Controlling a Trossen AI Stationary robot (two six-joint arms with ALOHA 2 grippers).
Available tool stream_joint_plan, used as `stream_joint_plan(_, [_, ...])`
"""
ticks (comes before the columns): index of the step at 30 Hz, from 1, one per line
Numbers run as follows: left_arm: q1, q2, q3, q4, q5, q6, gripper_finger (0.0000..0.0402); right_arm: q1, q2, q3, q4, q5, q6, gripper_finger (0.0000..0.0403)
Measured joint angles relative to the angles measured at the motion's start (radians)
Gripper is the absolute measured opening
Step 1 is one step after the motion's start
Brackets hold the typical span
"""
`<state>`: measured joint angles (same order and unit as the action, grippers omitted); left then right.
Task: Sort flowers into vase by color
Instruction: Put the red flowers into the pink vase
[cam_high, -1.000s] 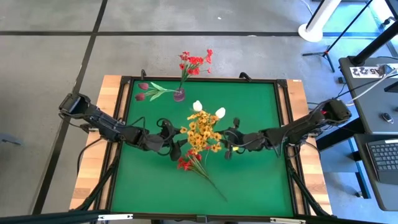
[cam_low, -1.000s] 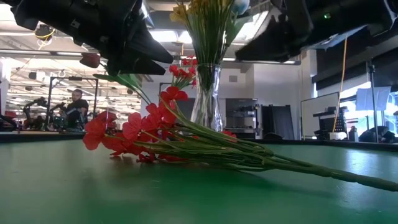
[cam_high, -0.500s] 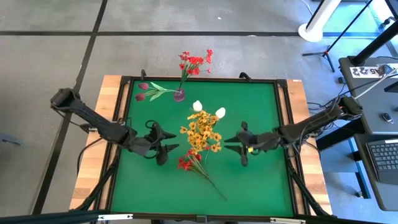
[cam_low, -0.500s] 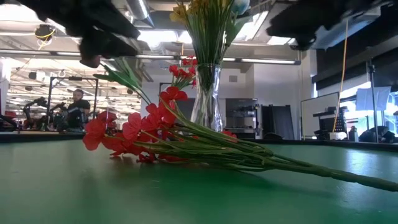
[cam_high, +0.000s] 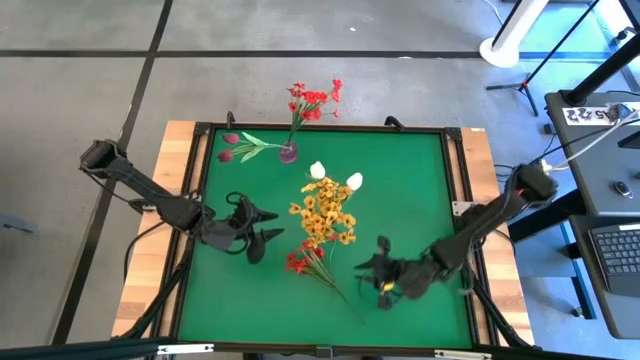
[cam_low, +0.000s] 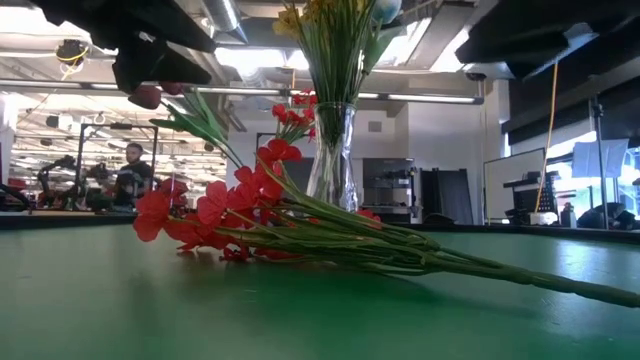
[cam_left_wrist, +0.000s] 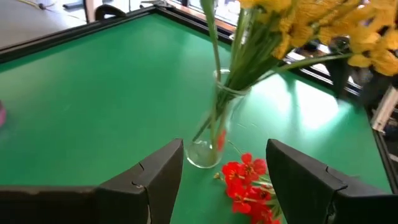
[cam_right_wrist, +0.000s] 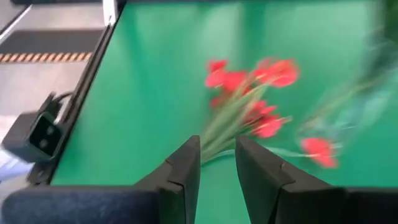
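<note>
The left gripper (cam_high: 262, 226) hangs with its dark, blocky fingers (cam_left_wrist: 155, 180) spread wide and empty, left of the clear glass vase (cam_left_wrist: 210, 134). The right gripper (cam_high: 375, 275) has its fingers (cam_right_wrist: 186, 168) drawn close with a narrow gap, holding nothing, above the mat near the stem tip of the loose red flower spray (cam_high: 318, 270). That spray lies flat on the smooth green mat (cam_high: 400, 180), blossoms toward the left, its thin green stem running diagonally to the near right. The vase holds ruffled yellow-orange blossoms (cam_high: 324, 212) and two white buds (cam_high: 335, 176). At the far edge, a small vase (cam_high: 288, 153) holds red blossoms (cam_high: 313, 100).
</note>
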<state>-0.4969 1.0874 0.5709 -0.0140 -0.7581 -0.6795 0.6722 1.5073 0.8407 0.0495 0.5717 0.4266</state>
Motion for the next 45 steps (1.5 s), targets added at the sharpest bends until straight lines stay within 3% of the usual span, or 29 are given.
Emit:
stream_joint_plan(8, [0.003,0.000,0.000,0.000,-0.009,-0.019,0.0223,-0.002,0.258,0.221,-0.106,-0.119,0.135,0.0121])
stream_joint_plan(12, [0.003,0.000,0.000,-0.001,-0.008,-0.026,0.0223,-0.013,0.335,0.294,-0.111,-0.148,0.149,0.0178])
stream_joint_plan(18, [-0.010,0.000,0.000,-0.002,-0.007,-0.026,0.0223,-0.050,0.407,0.326,-0.165,-0.077,0.301,0.0278])
stream_joint_plan(24, [-0.030,0.000,0.000,-0.005,-0.007,-0.026,0.0223,-0.092,0.473,0.326,-0.196,-0.150,0.382,0.0308])
stream_joint_plan(31, [-0.035,0.000,0.000,-0.008,-0.009,-0.026,0.0223,-0.097,0.525,0.331,-0.203,-0.183,0.357,0.0262])
stream_joint_plan(35, [-0.034,0.001,0.000,-0.020,-0.012,-0.025,0.0223,-0.097,0.516,0.331,-0.243,-0.196,0.331,0.0185])
stream_joint_plan(41, [-0.034,0.001,0.000,-0.023,-0.014,-0.025,0.0223,-0.099,0.475,0.328,-0.330,-0.254,0.318,0.0031])
stream_joint_plan(45, [-0.034,0.001,0.000,-0.024,-0.014,-0.026,0.0223,-0.088,0.415,0.321,-0.423,-0.318,0.295,0.0024])
